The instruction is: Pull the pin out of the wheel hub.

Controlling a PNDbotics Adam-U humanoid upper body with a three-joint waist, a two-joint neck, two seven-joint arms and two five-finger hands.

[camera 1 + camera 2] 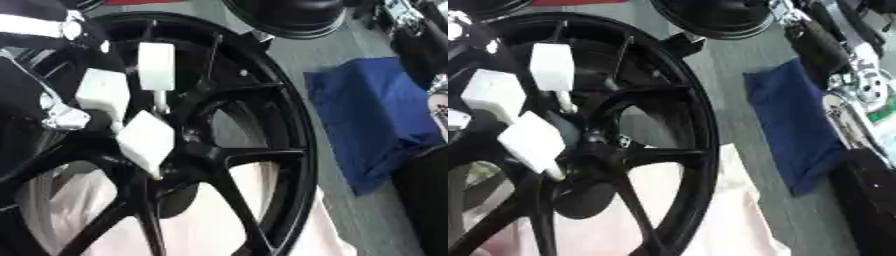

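Black wheel hub (pixel 254 150) fills view | left hand (pixel 131 105) beside white-headed pin (pixel 162 106) | blue cloth (pixel 376 115) right

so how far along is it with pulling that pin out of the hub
Done: the left hand has come near the leftmost white-headed pin in the black spoked wheel. In hand: its fingers are beside that pin, which looks still seated. They do not pinch it yet. Left: draw the pin clear of the hub. The right hand is in view at the right edge.
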